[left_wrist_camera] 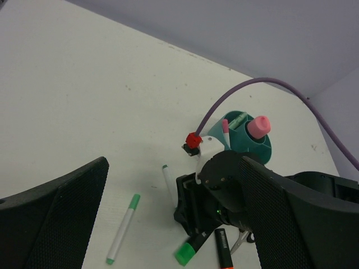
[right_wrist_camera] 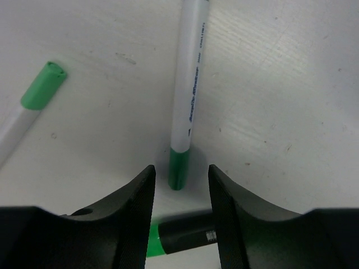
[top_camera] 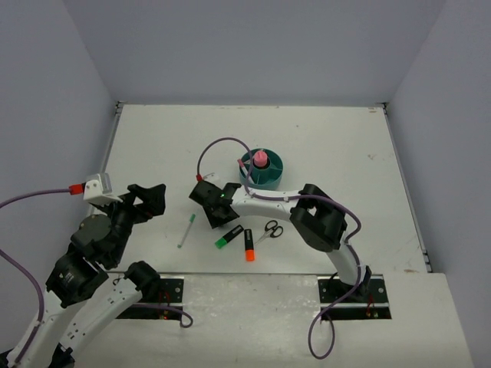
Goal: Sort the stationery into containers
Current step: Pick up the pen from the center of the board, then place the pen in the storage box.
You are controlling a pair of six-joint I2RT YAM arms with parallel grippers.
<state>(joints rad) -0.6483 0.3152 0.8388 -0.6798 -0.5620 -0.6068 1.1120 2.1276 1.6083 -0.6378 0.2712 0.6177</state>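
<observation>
My right gripper (right_wrist_camera: 180,179) is low over the table, its jaws a narrow gap apart on either side of the green end of a white pen (right_wrist_camera: 188,84), touching neither side. Just below it lies a green highlighter (right_wrist_camera: 185,235). From above, the right gripper (top_camera: 215,205) covers most of that pen. A second white-and-green pen (top_camera: 186,230), the green highlighter (top_camera: 229,237), an orange highlighter (top_camera: 248,245) and small scissors (top_camera: 270,230) lie nearby. The teal organizer (top_camera: 275,175) holds a pink-capped glue stick (top_camera: 261,158). My left gripper (top_camera: 149,198) hangs open and empty at the left.
A purple cable (top_camera: 219,144) loops from the right wrist over the table beside the organizer. White walls stand on three sides. In the left wrist view the organizer (left_wrist_camera: 263,148) lies beyond the right arm (left_wrist_camera: 241,190).
</observation>
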